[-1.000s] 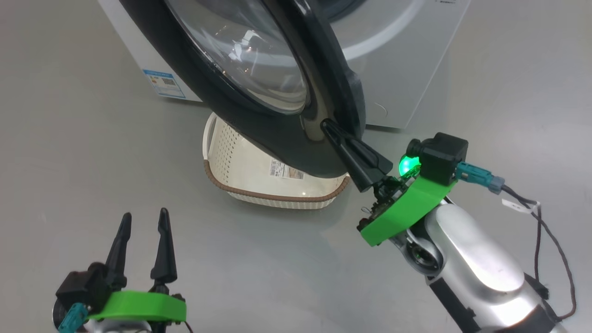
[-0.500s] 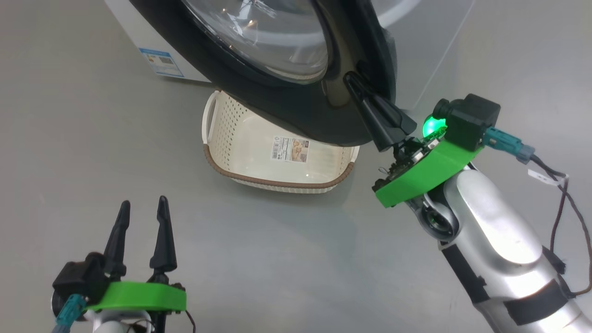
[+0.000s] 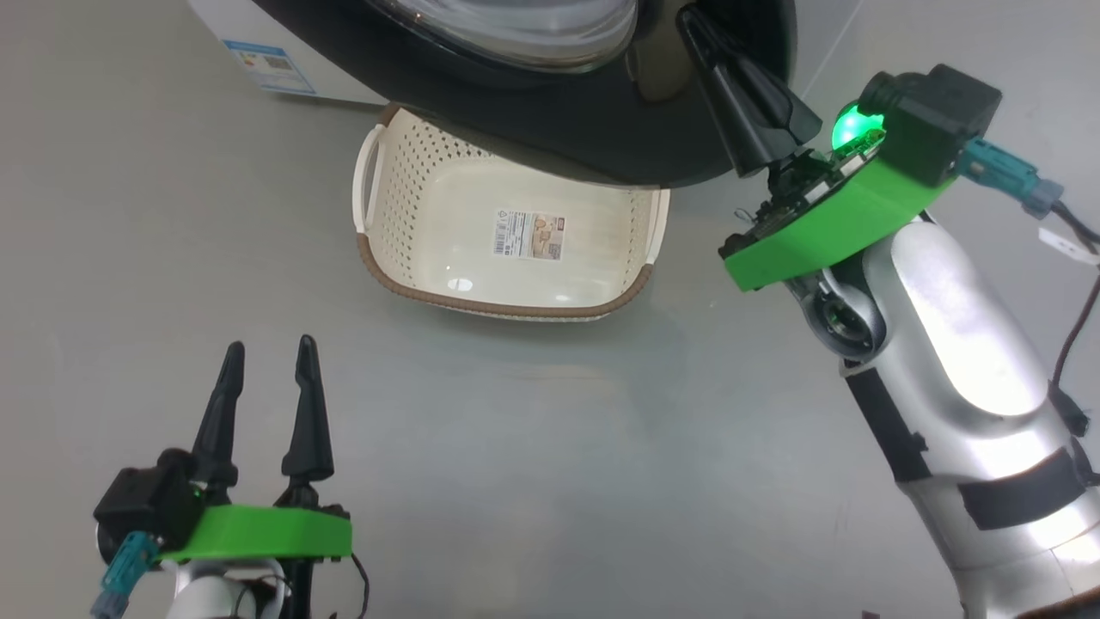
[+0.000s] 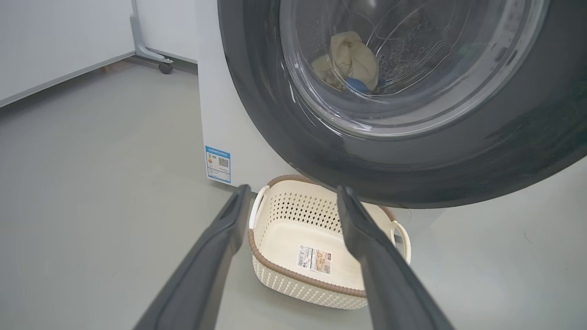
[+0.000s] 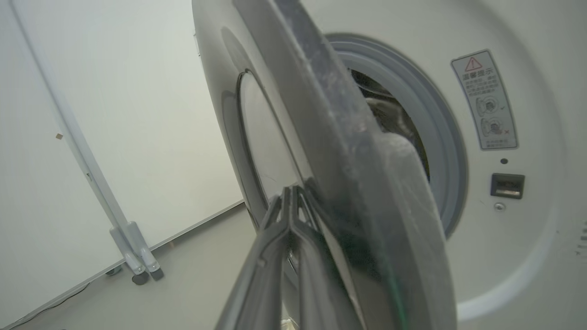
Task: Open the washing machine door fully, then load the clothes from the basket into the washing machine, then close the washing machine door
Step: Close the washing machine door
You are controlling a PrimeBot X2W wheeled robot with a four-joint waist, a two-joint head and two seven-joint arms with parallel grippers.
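The washing machine door (image 3: 559, 146), black-rimmed with a glass bowl, stands partly open over the basket (image 3: 498, 308). The cream basket lies on the floor, with a label on its bare bottom. My right gripper (image 3: 694, 19) is shut, its fingertips against the door's outer rim; in the right wrist view the right gripper (image 5: 291, 190) touches the door (image 5: 330, 137), which stands edge-on before the grey gasket (image 5: 431, 114). The clothes (image 4: 351, 57), cream with a blue piece, lie in the drum behind the glass. My left gripper (image 3: 268, 348) hangs open and holds nothing, well short of the basket (image 4: 284, 238).
The white washing machine (image 4: 215, 114) carries a blue-and-white sticker (image 3: 266, 64) low on its front, and its latch slot (image 5: 506, 184) shows right of the opening. A white panel on castor feet (image 5: 137, 266) stands to the side. Grey floor surrounds the basket.
The right gripper has moved away with the door, which swung toward the machine and uncovered more of the basket. The head view also shifted. The left gripper stayed put.
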